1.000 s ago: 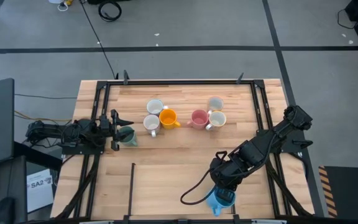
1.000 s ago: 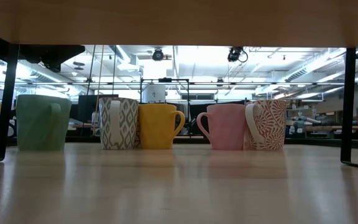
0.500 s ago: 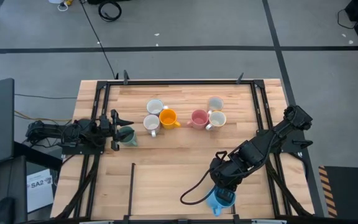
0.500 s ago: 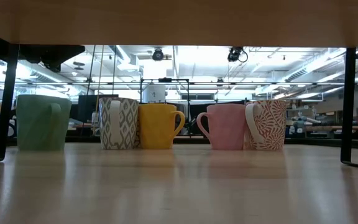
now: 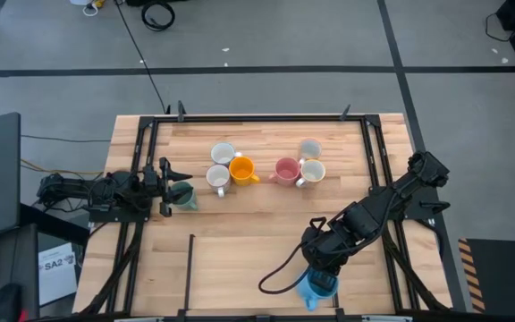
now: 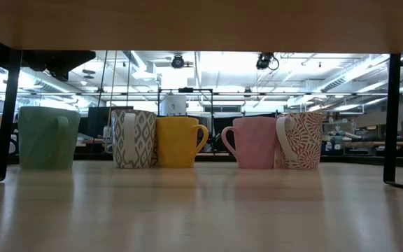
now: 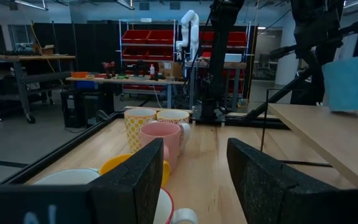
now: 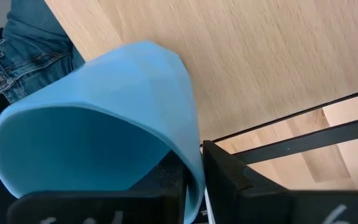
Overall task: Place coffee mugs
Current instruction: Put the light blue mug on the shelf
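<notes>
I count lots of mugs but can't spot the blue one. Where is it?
In the high view the blue mug sits at the table's near edge, right of centre, under the right gripper, far from the row with the orange mug.

Eight mugs visible: six clustered mid-table, one green at left, one blue at near edge.

White mug (image 5: 223,153) behind grey-patterned mug (image 5: 218,177), touching orange mug (image 5: 242,169). Pink mug (image 5: 286,170) touches red-patterned mug (image 5: 313,172); pale mug (image 5: 309,148) behind. All upright. Green mug (image 5: 183,194) apart, left. Blue mug (image 5: 312,289) at front edge, tilted.
</notes>
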### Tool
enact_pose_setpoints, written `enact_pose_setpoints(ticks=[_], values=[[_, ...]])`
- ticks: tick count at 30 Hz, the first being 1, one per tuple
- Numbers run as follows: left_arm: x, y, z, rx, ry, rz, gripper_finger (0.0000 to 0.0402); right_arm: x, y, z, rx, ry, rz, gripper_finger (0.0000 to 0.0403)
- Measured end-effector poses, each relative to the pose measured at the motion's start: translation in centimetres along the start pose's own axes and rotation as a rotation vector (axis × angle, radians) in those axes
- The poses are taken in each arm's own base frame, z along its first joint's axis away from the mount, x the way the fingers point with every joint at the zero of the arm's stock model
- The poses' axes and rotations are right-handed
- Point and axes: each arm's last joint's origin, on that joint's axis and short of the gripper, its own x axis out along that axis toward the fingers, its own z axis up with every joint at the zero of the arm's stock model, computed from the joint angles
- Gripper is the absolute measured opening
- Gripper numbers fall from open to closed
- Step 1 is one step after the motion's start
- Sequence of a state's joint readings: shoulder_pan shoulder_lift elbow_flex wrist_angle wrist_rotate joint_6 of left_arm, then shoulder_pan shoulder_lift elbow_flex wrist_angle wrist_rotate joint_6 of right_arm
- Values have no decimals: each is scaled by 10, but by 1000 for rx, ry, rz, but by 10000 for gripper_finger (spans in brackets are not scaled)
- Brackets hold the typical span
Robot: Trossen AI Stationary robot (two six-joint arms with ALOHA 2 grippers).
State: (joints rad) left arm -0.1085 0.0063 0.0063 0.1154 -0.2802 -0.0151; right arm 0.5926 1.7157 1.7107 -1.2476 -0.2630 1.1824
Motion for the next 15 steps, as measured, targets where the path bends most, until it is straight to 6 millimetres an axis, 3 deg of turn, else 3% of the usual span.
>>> enact_pose_setpoints(ticks=[15], values=[[0,0,0,0,0,0,185,0,4,3,-8,-28,46,98]])
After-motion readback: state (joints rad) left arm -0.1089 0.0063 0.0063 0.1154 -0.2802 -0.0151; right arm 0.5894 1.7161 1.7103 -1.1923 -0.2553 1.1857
